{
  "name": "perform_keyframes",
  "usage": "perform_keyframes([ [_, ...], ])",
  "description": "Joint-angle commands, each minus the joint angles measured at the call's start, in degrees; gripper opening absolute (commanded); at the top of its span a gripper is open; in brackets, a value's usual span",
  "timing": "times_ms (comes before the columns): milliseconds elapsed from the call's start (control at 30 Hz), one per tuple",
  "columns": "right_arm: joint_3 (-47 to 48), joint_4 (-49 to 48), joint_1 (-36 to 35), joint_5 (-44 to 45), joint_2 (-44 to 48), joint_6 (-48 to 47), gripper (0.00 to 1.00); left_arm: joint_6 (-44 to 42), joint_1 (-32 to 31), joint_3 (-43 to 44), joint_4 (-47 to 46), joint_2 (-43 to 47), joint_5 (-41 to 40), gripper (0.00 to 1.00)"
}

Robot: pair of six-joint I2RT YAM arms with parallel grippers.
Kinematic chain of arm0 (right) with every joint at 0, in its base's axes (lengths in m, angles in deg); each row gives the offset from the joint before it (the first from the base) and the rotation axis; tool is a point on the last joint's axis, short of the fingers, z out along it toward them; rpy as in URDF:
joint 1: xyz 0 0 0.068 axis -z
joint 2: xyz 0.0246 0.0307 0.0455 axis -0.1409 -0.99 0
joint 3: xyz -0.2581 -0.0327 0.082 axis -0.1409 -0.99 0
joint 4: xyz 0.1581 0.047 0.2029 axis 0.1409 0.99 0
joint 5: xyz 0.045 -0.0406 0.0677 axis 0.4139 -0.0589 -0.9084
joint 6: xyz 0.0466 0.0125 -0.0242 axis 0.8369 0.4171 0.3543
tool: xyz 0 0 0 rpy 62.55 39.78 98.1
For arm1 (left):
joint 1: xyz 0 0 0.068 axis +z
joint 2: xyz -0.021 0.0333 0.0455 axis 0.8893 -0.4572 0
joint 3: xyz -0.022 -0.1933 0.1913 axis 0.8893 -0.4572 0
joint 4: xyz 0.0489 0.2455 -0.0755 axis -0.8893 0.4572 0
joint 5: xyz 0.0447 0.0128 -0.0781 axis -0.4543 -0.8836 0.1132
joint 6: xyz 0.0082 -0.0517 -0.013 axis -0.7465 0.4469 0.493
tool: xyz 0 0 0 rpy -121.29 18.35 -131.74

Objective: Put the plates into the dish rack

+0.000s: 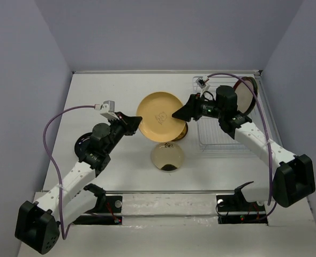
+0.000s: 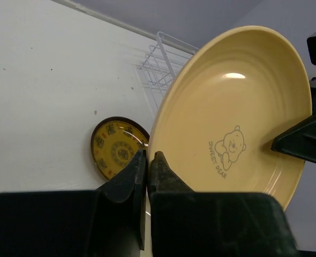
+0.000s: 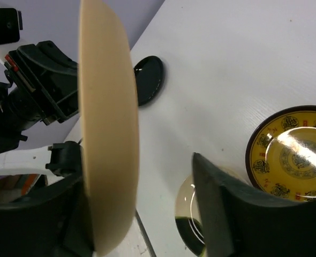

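**While the left hand point(image 2: 147, 160) clamps its rim, the orange-yellow plate point(image 1: 158, 115) hangs tilted above the surface point(image 1: 93, 96)**

Where the plate's opposite edge points toward the dish rack point(image 1: 214, 136), the right hand point(image 1: 175, 114) straddles that edge with its fingers spread wide, not closed on it. The plate is off the surface, just left of the rack. A red-rimmed beige plate point(image 1: 246, 96) stands in the rack's far right corner. Beneath the held plate the small brown-and-gold plate point(image 2: 118, 147) lies flat. The cream plate with a dark spot point(image 1: 167, 156) lies nearer the arm bases.
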Motion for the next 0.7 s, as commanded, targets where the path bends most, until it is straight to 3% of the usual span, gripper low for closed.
perform_keyframes([
  [0,2.9,-3.3,-0.4,-1.6,-0.3,1.4,0.50,-0.8,-2.5,0.6,-4.7,0.2,3.0,0.06],
  [33,2.5,-3.7,-0.4,-0.4,0.0,1.8,0.28,-0.7,-2.8,0.8,-4.6,0.7,2.7,0.06],
  [100,1.7,-3.8,-0.4,2.3,0.8,1.9,0.07,-0.8,-3.1,0.9,-3.7,2.1,1.4,0.17],
  [133,1.3,-2.6,-0.4,4.3,2.2,1.9,0.07,-1.1,-3.1,1.3,-2.8,2.8,0.9,0.35],
  [200,1.8,0.1,-0.4,11.3,3.6,-0.3,0.07,-2.8,-3.1,3.5,1.4,4.2,0.3,0.57],
  [233,2.2,3.3,-0.4,13.5,4.6,-1.1,0.07,-3.7,-3.1,4.5,3.3,4.7,0.5,0.76],
  [333,4.9,9.1,2.4,22.9,6.0,-5.1,0.07,-7.9,-3.1,8.9,12.3,6.8,1.8,0.99],
  [500,7.5,15.1,10.3,47.6,9.0,-11.8,0.07,-15.6,-3.1,12.0,26.1,13.0,6.5,0.99],
  [667,8.6,13.5,15.6,68.6,8.0,-16.2,0.07,-17.6,-3.3,6.9,34.2,19.6,3.6,0.99],
])
